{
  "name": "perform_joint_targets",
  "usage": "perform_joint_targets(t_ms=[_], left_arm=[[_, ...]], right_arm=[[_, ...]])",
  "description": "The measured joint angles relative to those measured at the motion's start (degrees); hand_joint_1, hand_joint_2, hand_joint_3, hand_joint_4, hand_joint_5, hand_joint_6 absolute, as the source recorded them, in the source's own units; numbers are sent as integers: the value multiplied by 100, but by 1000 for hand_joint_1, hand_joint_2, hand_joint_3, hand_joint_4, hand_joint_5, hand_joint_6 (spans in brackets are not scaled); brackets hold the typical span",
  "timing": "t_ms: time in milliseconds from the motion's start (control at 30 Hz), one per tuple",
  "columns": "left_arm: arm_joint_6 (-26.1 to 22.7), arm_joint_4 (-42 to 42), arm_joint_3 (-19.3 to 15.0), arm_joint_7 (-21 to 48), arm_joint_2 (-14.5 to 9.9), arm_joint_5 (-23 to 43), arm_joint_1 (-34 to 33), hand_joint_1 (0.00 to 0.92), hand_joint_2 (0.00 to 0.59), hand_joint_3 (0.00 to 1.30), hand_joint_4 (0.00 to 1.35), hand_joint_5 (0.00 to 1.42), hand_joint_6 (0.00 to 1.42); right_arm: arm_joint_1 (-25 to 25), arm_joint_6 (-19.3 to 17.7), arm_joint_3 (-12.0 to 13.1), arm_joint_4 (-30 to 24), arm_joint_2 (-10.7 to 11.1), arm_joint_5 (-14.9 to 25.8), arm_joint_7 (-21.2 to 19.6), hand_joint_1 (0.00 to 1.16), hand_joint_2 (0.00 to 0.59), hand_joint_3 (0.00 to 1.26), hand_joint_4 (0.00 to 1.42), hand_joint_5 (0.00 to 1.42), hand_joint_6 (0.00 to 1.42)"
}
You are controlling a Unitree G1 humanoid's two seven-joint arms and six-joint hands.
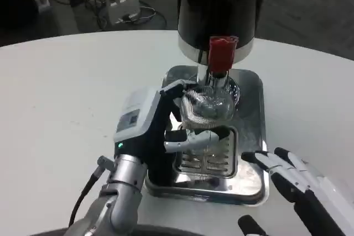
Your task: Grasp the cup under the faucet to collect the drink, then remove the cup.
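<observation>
- Cup [206,108]: clear glass, upright, directly below the red tap handle [222,53] of the dark drink dispenser [221,9]; it sits above the slotted grate [207,161] of the metal drip tray [251,136].
- Left hand [152,122]: on the left side of the cup, fingers wrapped around it, grasping the glass; the black-tipped white thumb shows across the lower front of the cup.
- Right hand [293,172]: to the right of the cup and lower in the picture, at the drip tray's front right corner; fingers spread apart, holding nothing, well apart from the cup.
- Drip tray: rests on the white counter [66,92], with the dispenser standing at its far end behind the cup.
- Whether there is liquid inside the cup: cannot tell through the glare on the glass.
- Beyond the counter, far left of the cup: a white router [123,1] with cables on the floor.
</observation>
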State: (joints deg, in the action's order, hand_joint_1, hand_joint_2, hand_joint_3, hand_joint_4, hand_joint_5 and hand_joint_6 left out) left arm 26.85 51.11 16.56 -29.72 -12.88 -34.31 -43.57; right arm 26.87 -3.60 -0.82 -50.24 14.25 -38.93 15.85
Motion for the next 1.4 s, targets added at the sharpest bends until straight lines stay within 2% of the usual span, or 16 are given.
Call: perform_joint_targets(t_ms=[67,133,167,333,400,567,667,767,867,1033,1167,1300,1333,1400], left_arm=[[2,-9,1,0,-1,8,4,370,81,65,362,609,822],[2,-12,-5,-5,-10,14,6,332,64,24,320,573,780],[7,-16,-8,-10,-16,18,21,296,41,5,234,500,668],[33,-15,-12,-4,-41,33,37,205,1,0,15,282,451],[35,-15,-13,23,-63,48,37,180,0,0,1,195,339],[77,-15,-13,254,-83,195,46,154,0,0,0,94,212],[124,-15,-14,468,-99,268,62,98,0,0,0,9,107],[247,-11,-65,596,-123,441,106,39,0,0,0,0,6],[301,-14,-154,651,-147,516,177,3,0,0,0,0,0],[427,-201,-396,712,-216,803,502,0,0,0,0,0,0],[541,-655,-640,663,-276,931,853,0,1,0,0,0,0],[587,-1322,-873,733,-285,1157,1273,0,47,0,0,0,0],[582,-1407,-900,755,-286,1181,1318,17,69,0,0,24,16],[576,-1831,-1030,1006,-241,1480,1540,68,76,0,0,75,60]], right_arm=[[-8,-1,-11,1,-9,14,-14,465,442,145,89,0,0],[-7,-2,-14,1,-14,22,-38,466,442,145,91,0,0],[-5,-6,-19,1,-18,23,-57,466,442,145,91,0,0],[49,-48,-25,1,-20,37,-87,465,444,146,93,0,0],[57,-59,-25,1,-19,40,-88,463,446,146,93,0,0],[55,-59,-31,1,-26,48,-90,459,450,150,94,0,0],[70,-61,-38,1,-36,49,-102,457,451,152,94,0,0],[124,-71,-36,1,-36,50,-113,455,451,154,94,0,0],[157,-85,-33,1,-38,53,-162,453,451,154,94,0,0],[159,-112,-43,0,-45,55,-184,451,452,155,100,0,0],[170,-131,-69,0,-49,55,-188,450,452,155,102,0,0],[154,-135,-106,-1,-68,54,-189,449,452,155,103,0,0],[153,-135,-106,-1,-70,54,-189,449,452,155,103,0,0],[145,-135,-116,-1,-73,54,-188,449,452,155,103,0,0]])
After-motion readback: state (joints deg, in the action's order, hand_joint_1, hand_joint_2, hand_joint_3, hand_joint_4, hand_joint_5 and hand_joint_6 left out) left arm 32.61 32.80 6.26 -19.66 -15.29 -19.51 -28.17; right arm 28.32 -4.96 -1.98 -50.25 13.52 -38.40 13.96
